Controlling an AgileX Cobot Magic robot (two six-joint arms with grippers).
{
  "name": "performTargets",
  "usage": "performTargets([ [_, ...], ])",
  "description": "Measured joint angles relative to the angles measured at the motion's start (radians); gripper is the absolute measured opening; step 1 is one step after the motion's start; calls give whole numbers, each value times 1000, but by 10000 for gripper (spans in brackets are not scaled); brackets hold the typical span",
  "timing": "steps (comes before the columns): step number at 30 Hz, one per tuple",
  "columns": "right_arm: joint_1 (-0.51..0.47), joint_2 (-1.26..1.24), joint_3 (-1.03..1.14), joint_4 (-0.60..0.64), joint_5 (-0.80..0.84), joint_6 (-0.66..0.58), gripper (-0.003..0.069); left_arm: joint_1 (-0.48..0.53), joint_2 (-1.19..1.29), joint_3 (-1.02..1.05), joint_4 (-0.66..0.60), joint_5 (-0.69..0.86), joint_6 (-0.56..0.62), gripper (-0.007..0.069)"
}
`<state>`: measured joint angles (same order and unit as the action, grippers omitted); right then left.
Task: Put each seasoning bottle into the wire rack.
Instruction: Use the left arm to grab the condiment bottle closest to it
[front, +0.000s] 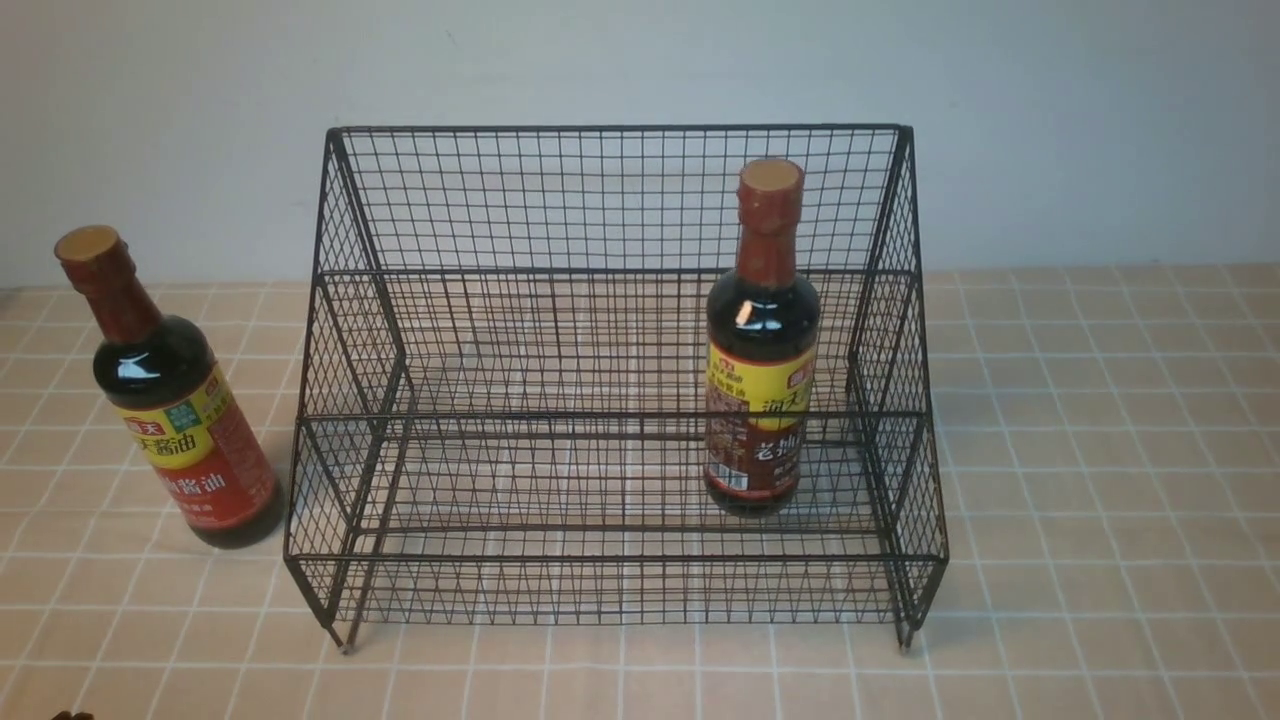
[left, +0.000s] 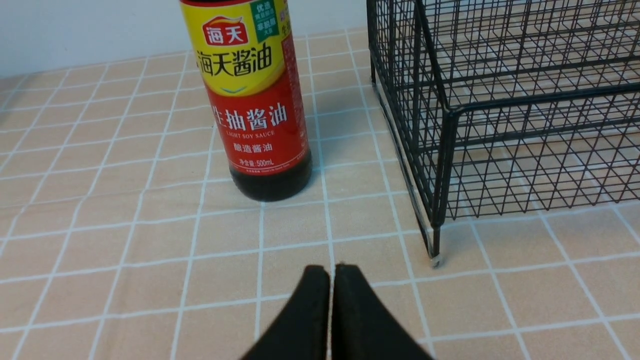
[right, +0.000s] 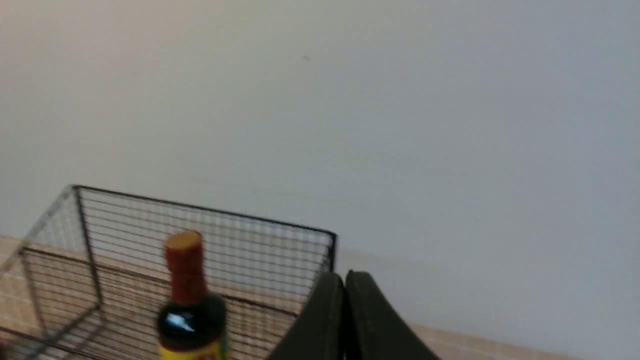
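Note:
The black wire rack (front: 615, 270) stands in the middle of the tiled table. The brown-label soy-sauce bottle (front: 760, 345) stands upright inside it on the right; its neck and cap show in the right wrist view (right: 186, 280). The red-label bottle (front: 170, 395) stands on the table left of the rack, outside it; in the left wrist view (left: 255, 100) it is beyond my left gripper (left: 332, 270), which is shut and empty, apart from it. My right gripper (right: 344, 278) is shut and empty, raised, beside the rack (right: 200, 235). Neither gripper shows in the front view.
The rack's near left corner and foot (left: 436, 235) stand close to my left gripper, to its right. A pale wall (front: 640, 60) runs behind the table. The table (front: 1100, 500) is tan tile with white lines.

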<state>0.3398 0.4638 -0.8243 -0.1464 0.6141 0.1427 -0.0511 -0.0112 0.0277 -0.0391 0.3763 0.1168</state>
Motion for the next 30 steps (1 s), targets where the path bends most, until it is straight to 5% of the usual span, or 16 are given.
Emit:
performTargets([
  [14, -320, -440, 829, -37, -249, 3, -13, 0, 0, 0, 0, 0, 0, -7],
  [30, -351, -475, 846, -27, -247, 24, -13, 0, 0, 0, 0, 0, 0, -7],
])
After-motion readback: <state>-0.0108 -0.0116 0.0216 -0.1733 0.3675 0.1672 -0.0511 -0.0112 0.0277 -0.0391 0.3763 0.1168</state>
